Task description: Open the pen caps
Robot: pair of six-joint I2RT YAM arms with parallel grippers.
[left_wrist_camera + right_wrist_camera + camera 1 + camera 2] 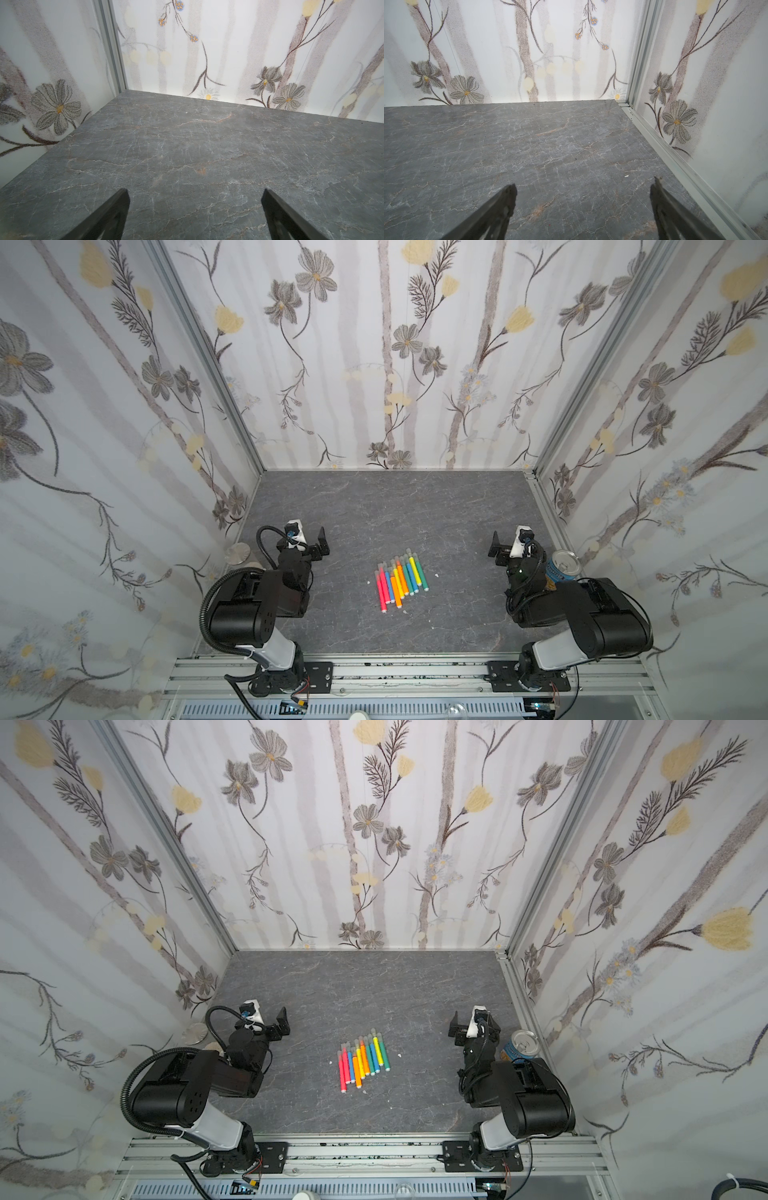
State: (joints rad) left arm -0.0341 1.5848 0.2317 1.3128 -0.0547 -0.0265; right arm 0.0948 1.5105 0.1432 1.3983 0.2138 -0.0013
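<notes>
Left hand (195, 192), right hand (584, 187); pens (401, 583) between

On the grey marbled table (415, 506), a row of bright pens (401, 583) side by side, touching, slightly slanted. Clear pen caps (395, 562) on the far ends, white plugs at the near ends. Left gripper (308, 541) left of the row, right gripper (512, 546) right of it, both well apart from the pens. Blue can (562, 568) upright beside the right arm. Round metal disc (237, 553) by the left wall.
</notes>
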